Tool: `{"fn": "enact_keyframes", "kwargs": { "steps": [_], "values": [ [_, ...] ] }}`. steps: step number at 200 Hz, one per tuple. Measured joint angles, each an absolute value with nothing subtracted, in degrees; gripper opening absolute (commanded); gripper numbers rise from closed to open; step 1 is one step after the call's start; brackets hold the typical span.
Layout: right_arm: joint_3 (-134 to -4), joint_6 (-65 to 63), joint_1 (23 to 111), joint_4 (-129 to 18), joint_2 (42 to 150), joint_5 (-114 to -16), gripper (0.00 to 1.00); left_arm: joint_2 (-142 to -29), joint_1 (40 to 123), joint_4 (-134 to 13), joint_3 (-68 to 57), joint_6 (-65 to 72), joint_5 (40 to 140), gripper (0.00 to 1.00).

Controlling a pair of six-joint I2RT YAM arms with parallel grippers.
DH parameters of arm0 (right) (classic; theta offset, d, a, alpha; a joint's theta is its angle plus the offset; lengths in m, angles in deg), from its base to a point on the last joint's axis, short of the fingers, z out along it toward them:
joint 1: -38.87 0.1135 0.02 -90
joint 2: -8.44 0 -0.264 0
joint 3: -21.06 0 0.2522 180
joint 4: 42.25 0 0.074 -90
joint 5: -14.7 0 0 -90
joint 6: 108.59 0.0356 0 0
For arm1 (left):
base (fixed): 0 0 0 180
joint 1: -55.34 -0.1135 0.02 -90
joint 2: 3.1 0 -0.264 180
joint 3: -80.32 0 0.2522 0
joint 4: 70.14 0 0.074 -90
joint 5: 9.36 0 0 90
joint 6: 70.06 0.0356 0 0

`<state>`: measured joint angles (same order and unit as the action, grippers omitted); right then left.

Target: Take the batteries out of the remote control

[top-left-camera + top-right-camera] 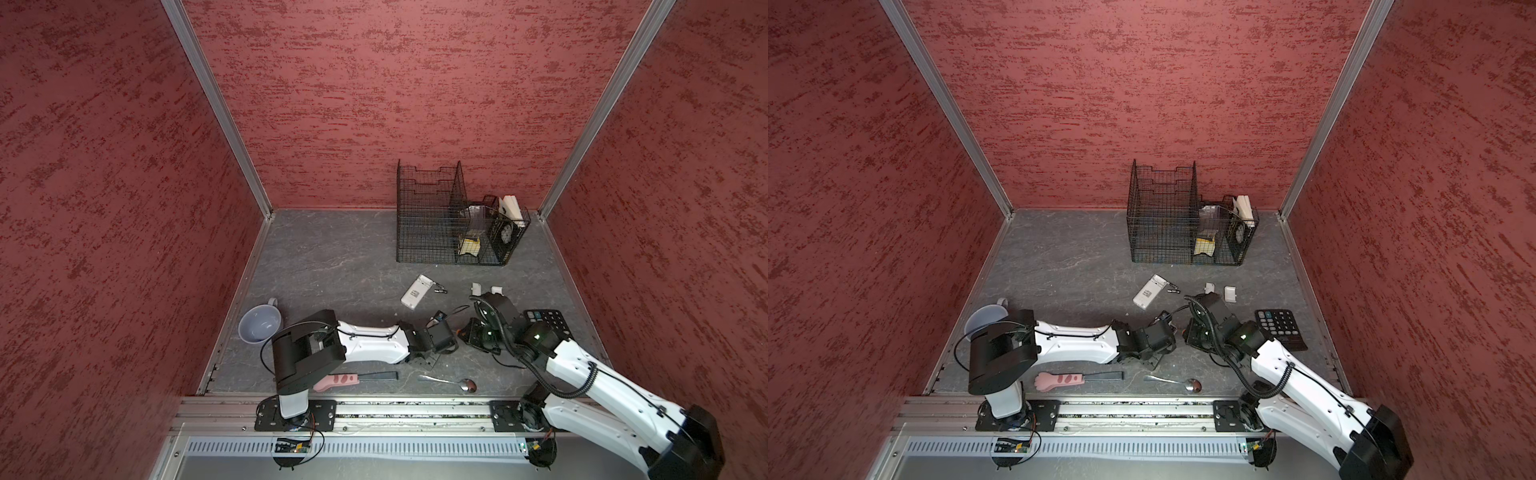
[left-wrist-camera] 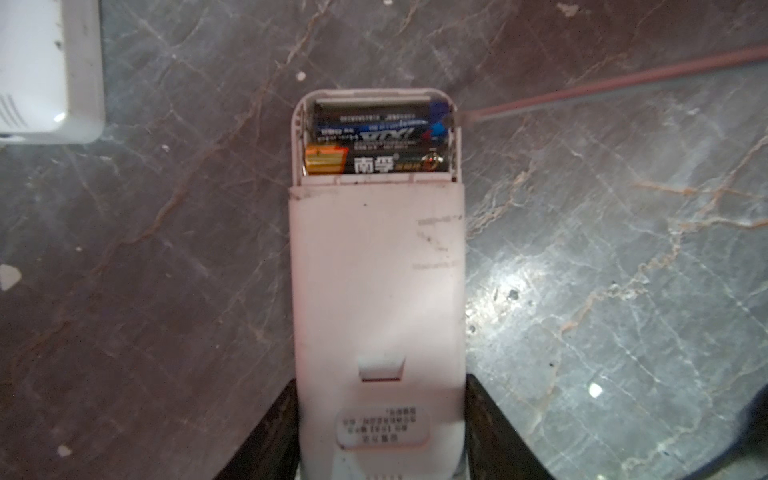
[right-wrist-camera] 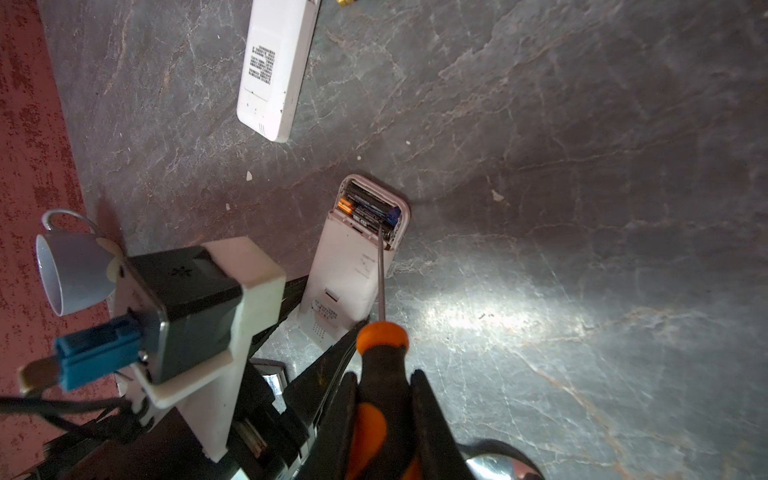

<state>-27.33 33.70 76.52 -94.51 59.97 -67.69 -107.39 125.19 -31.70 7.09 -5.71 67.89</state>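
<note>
My left gripper [image 2: 380, 415] is shut on a white remote control [image 2: 376, 270], which lies back side up with its battery bay uncovered. Two dark batteries [image 2: 374, 141] lie side by side in the bay. My right gripper [image 3: 382, 382] is shut on an orange-and-black screwdriver [image 3: 380, 357]. Its thin shaft [image 3: 380, 274] reaches to the end of the batteries [image 3: 368, 210] in the remote control [image 3: 353, 270]. In both top views the two wrists meet at mid-table and hide the held remote. A second white remote [image 1: 417, 293] lies beyond, with two loose batteries [image 1: 440, 287] beside it.
Two small white covers [image 1: 476, 287] [image 1: 496, 289] lie behind the right arm. A black wire basket [image 1: 457, 224] stands at the back. A mug [image 1: 259, 324] sits at the left and a calculator [image 1: 548, 320] at the right. A pink-handled tool [image 1: 345, 380] and a spoon [image 1: 453, 381] lie along the front edge.
</note>
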Motion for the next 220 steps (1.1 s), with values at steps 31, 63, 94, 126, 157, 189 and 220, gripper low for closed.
{"fn": "enact_keyframes", "kwargs": {
  "steps": [31,63,94,126,157,189,220],
  "values": [
    [-27.0,33.9,76.5,-94.6,59.9,-67.7,0.00,-107.4,125.2,-31.7,7.1,-5.7,67.9,0.35],
    [-26.2,34.1,76.3,-94.5,59.9,-67.9,0.00,-107.4,125.2,-31.7,7.1,-5.7,67.9,0.35],
    [-25.1,34.5,76.1,-93.7,60.0,-67.9,0.00,-107.4,125.2,-31.7,7.1,-5.7,67.9,0.35],
    [-25.0,34.6,76.1,-93.6,60.0,-67.9,0.00,-107.4,125.2,-31.7,7.1,-5.7,67.9,0.35],
    [-25.1,34.5,76.0,-93.7,60.0,-67.9,0.00,-107.4,125.2,-31.8,7.1,-5.7,67.8,0.35],
    [-26.3,34.4,75.9,-94.8,60.0,-68.1,0.00,-107.4,125.2,-31.8,7.1,-5.7,67.8,0.35],
    [-26.8,34.2,75.8,-94.9,60.0,-68.1,0.00,-107.4,125.2,-31.8,7.2,-5.7,67.8,0.35]
  ]
}}
